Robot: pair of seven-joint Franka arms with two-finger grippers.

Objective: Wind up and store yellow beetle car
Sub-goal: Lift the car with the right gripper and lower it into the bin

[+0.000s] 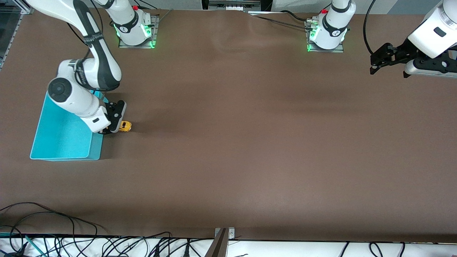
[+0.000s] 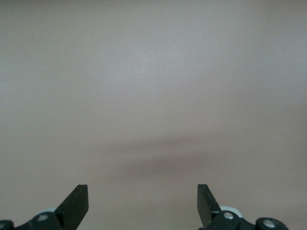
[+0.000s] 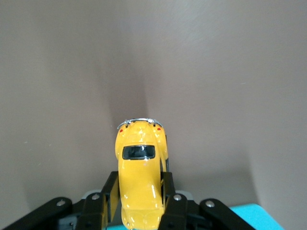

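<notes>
The right pincer (image 1: 115, 125) pinches the small yellow rounded toy beetle car (image 1: 125, 126) in the air above the brown surface (image 1: 250, 142), just at three o'clock of the turquoise plastic bin (image 1: 53, 142). Likely winding or carrying; next comes release into the bin. The left pincer (image 1: 378, 64) waits spread.

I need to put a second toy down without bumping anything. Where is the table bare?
Bare table runs from the yellow beetle car to the left gripper, waiting open at its own end. It is crowded by the turquoise bin, where the right gripper grips the car.
</notes>
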